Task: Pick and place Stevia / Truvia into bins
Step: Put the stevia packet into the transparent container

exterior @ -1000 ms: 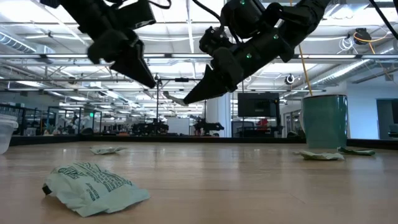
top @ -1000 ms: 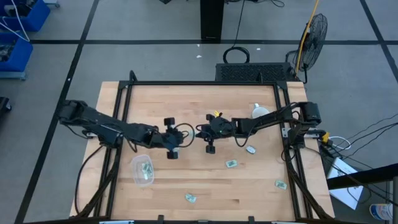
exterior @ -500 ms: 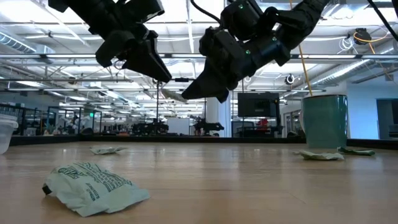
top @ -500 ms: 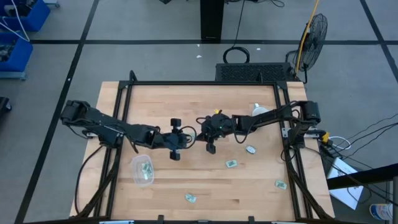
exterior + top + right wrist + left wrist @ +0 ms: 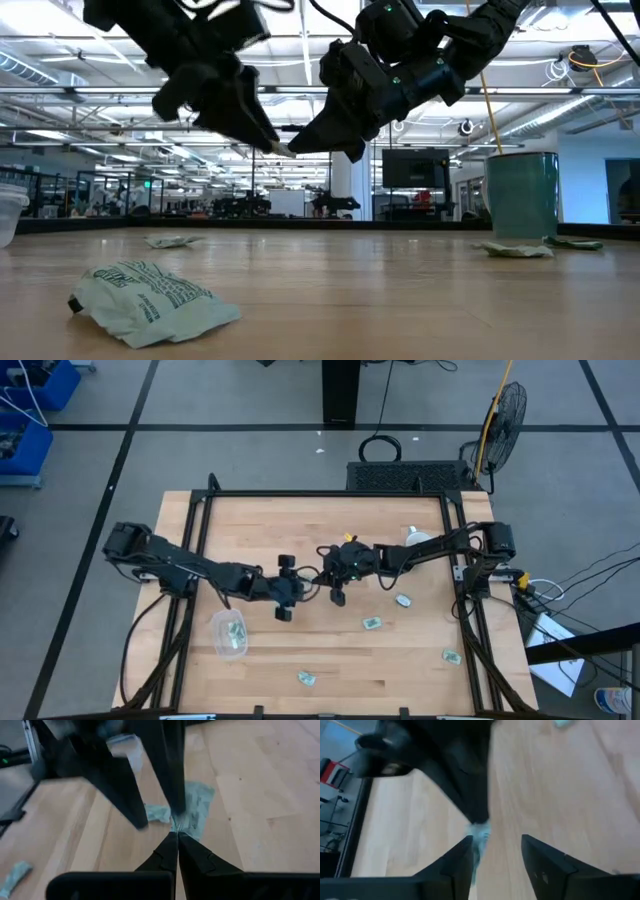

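Observation:
Both grippers meet in mid-air over the table's middle. My right gripper (image 5: 322, 574) (image 5: 176, 836) is shut on one pale green Stevia sachet (image 5: 194, 809) (image 5: 283, 150). My left gripper (image 5: 300, 585) (image 5: 495, 845) is open. Its fingers (image 5: 125, 795) stand on either side of that sachet (image 5: 479, 834), and I cannot tell whether they touch it. The clear oblong bin (image 5: 228, 633) (image 5: 8, 210) stands near the table's left side with sachets inside. Other sachets lie flat on the table (image 5: 402, 600) (image 5: 371, 623) (image 5: 451, 656) (image 5: 306, 678). My right gripper pinches the sachet between its two fingers at the sachet's near edge (image 5: 181, 827). The fingers come from the table's right, slanting down. The sachet sticks out beyond the fingertips toward the left gripper and is lifted well clear of the table.
A green mug (image 5: 522, 195) (image 5: 418, 540) stands near the table's far right, with two sachets (image 5: 515, 250) (image 5: 575, 242) by it. In the low view a crumpled sachet (image 5: 150, 295) lies close to the camera and another (image 5: 170, 240) farther back. Dark frame rails run along the table's sides.
My left gripper has moved toward the table's right and slightly down, closing in on my right gripper until its open fingers stand around the held sachet. My right gripper has kept the sachet in the air at almost the same spot.

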`<control>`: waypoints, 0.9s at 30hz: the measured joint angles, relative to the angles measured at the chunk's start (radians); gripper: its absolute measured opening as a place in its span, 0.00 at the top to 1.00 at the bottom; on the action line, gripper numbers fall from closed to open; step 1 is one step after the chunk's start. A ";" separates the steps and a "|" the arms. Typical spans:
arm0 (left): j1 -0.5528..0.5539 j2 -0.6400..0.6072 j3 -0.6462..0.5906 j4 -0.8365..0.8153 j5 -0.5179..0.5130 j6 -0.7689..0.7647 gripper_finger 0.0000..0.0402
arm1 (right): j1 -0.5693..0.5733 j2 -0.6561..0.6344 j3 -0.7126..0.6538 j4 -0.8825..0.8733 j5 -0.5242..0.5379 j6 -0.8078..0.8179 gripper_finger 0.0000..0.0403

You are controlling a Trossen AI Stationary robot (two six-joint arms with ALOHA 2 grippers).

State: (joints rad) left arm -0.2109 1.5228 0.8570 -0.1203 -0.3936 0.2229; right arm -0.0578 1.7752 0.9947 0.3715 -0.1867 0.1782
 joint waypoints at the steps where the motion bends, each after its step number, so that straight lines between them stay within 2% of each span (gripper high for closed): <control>1: -0.001 0.021 0.000 0.020 -0.007 0.024 0.56 | 0.000 0.000 0.000 0.004 -0.001 0.003 1.00; 3: -0.006 0.053 0.001 0.040 -0.055 0.076 0.55 | 0.000 0.000 0.000 0.002 0.000 0.004 1.00; 6: -0.019 0.071 0.000 0.049 -0.179 0.137 0.56 | 0.000 0.000 0.000 -0.009 -0.001 0.004 1.00; 8: -0.023 0.073 0.001 0.046 -0.209 0.146 0.58 | 0.000 0.000 0.000 -0.010 0.000 0.004 1.00; 12: -0.028 0.072 0.001 0.046 -0.193 0.133 0.68 | 0.000 0.000 0.000 -0.001 0.000 0.004 1.00; 20: -0.029 0.072 0.001 0.050 -0.189 0.131 0.96 | 0.000 0.000 0.000 -0.002 0.000 0.019 1.00; 24: -0.029 0.072 0.001 0.054 -0.187 0.130 0.97 | 0.000 0.000 0.000 -0.009 0.000 -0.005 0.99; 27: -0.029 0.072 0.001 0.054 -0.186 0.130 0.96 | 0.001 0.000 0.000 -0.010 0.000 -0.013 0.94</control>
State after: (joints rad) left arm -0.2401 1.5948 0.8577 -0.0662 -0.5800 0.3531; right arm -0.0573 1.7752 0.9947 0.3619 -0.1867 0.1656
